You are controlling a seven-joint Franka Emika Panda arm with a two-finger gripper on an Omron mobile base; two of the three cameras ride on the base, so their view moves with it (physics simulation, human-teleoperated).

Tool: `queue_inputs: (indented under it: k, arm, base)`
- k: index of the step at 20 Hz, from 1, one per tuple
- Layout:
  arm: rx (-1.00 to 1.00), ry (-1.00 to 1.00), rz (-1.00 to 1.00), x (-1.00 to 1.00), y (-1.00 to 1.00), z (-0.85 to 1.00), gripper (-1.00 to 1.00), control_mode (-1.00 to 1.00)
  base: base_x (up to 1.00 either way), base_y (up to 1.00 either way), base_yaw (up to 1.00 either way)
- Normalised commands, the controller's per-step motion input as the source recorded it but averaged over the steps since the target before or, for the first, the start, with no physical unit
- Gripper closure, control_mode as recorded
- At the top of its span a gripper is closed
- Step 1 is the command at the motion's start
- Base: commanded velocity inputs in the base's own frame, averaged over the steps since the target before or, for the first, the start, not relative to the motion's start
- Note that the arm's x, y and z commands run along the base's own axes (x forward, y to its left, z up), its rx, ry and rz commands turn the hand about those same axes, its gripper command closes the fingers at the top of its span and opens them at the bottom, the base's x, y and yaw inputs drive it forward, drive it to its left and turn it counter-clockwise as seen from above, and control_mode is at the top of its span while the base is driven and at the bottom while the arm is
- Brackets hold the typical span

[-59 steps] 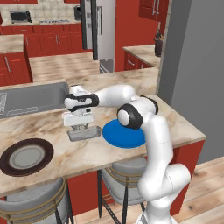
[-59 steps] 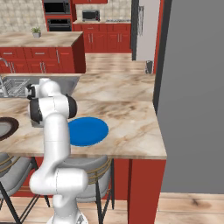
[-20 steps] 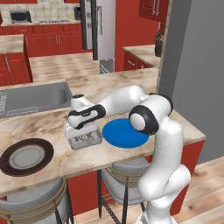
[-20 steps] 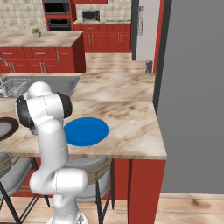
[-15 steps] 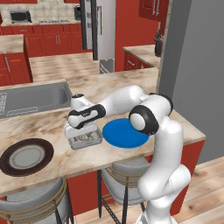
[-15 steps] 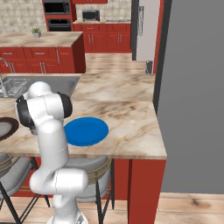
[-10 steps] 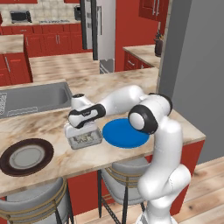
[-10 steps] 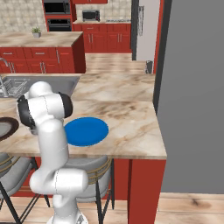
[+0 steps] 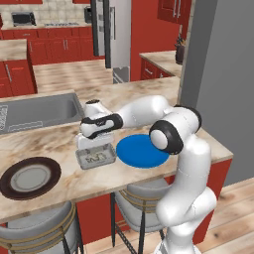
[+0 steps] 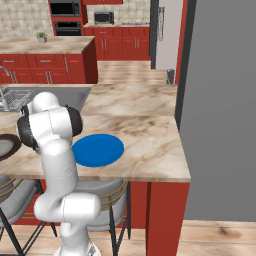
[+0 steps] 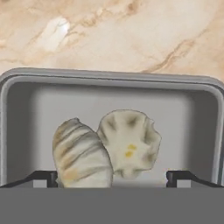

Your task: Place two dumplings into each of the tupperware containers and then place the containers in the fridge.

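Note:
A tupperware container (image 9: 95,157), a shallow grey tray, sits on the marble counter just left of the blue plate. In the hand view its far rim (image 11: 109,76) runs across the picture. Two dumplings lie side by side on its floor: a browned striped one (image 11: 81,155) on the left and a paler crinkled one (image 11: 130,142) on the right. My gripper (image 9: 92,145) hangs straight over the tray, pointing down. It (image 11: 111,179) is open, its tips wide on either side of the dumplings and touching neither. The fridge (image 9: 111,34) stands across the room.
The blue plate (image 9: 141,150) (image 10: 97,149) lies right of the tray. A dark-brown plate (image 9: 31,177) is at the counter's near left and a sink (image 9: 34,111) is behind. A tall grey panel (image 9: 218,74) bounds the counter's right end. Stools stand under the near edge.
Since three seconds ago the hand has dropped lower over the container. Over the last second the hand has risen a little.

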Motion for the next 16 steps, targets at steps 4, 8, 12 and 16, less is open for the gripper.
queue_inputs:
  k: [4, 8, 12, 16]
  arm:
    - [0.06, 0.00, -0.14, -0.18, -0.84, 0.00, -1.00, -1.00]
    - [0.12, 0.00, -0.09, 0.00, -0.71, 0.00, -1.00, -1.00]
    - [0.05, 0.00, 0.02, 0.27, -0.29, -0.14, -1.00, -1.00]
    - [0.02, 0.00, 0.11, 0.64, -0.07, -0.20, -1.00, -1.00]
  base:
    - [0.00, 0.00, 0.00]
    - [0.00, 0.00, 0.00]
    - [0.00, 0.00, 0.00]
    - [0.00, 0.00, 0.00]
